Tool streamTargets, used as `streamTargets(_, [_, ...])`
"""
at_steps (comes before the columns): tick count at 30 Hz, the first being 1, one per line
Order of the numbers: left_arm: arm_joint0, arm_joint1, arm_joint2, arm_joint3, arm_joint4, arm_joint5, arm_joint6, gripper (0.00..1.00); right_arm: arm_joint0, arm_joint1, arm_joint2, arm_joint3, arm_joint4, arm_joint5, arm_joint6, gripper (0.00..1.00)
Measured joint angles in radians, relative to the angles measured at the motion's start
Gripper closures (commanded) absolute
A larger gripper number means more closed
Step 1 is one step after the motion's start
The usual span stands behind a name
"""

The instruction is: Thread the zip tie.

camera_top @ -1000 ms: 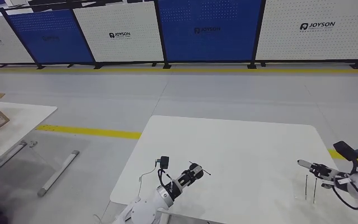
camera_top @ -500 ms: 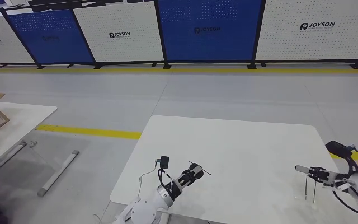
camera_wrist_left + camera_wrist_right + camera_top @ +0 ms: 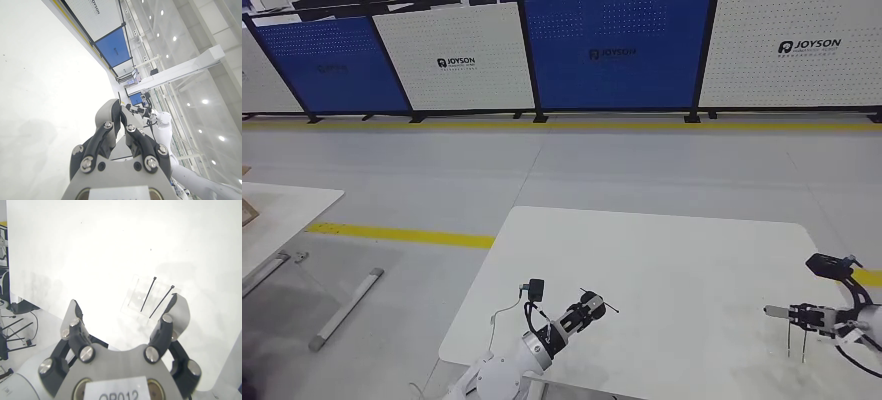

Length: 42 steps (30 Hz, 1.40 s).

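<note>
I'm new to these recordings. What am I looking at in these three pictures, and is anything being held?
This is a two-armed robot at a white table. The wide picture looks down from a camera above its arms. The other two come from cameras on the wrists, each showing its own gripper close up. The left gripper, at the table's near edge, is shut on a thin black strip, apparently a zip tie, whose end pokes past the fingertips. The right gripper is open and holds nothing. It hangs near two black zip ties lying side by side, not touching, on a clear sheet on the table.
</note>
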Motion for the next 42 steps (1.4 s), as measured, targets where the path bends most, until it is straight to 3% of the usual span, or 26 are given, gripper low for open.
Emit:
streamTargets(5, [0.000, 0.000, 0.000, 0.000, 0.000, 0.000, 0.000, 1.00, -0.003, -0.001, -0.003, -0.001, -0.008, 0.005, -0.006, 0.00])
streamTargets(10, [0.000, 0.000, 0.000, 0.000, 0.000, 0.000, 0.000, 1.00, 0.033, -0.010, -0.030, 0.005, -0.011, 0.118, 0.037, 0.00])
streamTargets(13, [0.000, 0.000, 0.000, 0.000, 0.000, 0.000, 0.000, 1.00, 0.061, -0.017, -0.036, 0.030, 0.024, 0.143, 0.056, 0.00])
streamTargets(17, [0.000, 0.000, 0.000, 0.000, 0.000, 0.000, 0.000, 1.00, 0.070, -0.020, -0.037, 0.030, 0.079, 0.085, 0.065, 0.00])
streamTargets(26, [0.000, 0.000, 0.000, 0.000, 0.000, 0.000, 0.000, 1.00, 0.060, -0.021, -0.047, 0.018, 0.054, 0.089, 0.054, 0.00])
streamTargets(31, [0.000, 0.000, 0.000, 0.000, 0.000, 0.000, 0.000, 1.00, 0.068, -0.026, -0.070, -0.003, 0.003, 0.209, 0.058, 0.00])
streamTargets(36, [0.000, 0.000, 0.000, 0.000, 0.000, 0.000, 0.000, 1.00, 0.085, -0.030, -0.075, 0.014, -0.006, 0.252, 0.066, 0.00])
streamTargets(38, [0.000, 0.000, 0.000, 0.000, 0.000, 0.000, 0.000, 1.00, 0.089, -0.030, -0.075, 0.028, -0.012, 0.265, 0.073, 0.24])
streamTargets(40, [0.000, 0.000, 0.000, 0.000, 0.000, 0.000, 0.000, 1.00, 0.098, -0.033, -0.079, 0.050, -0.024, 0.268, 0.077, 0.42])
streamTargets(42, [0.000, 0.000, 0.000, 0.000, 0.000, 0.000, 0.000, 1.00, 0.111, -0.037, -0.087, 0.065, -0.027, 0.268, 0.085, 0.44])
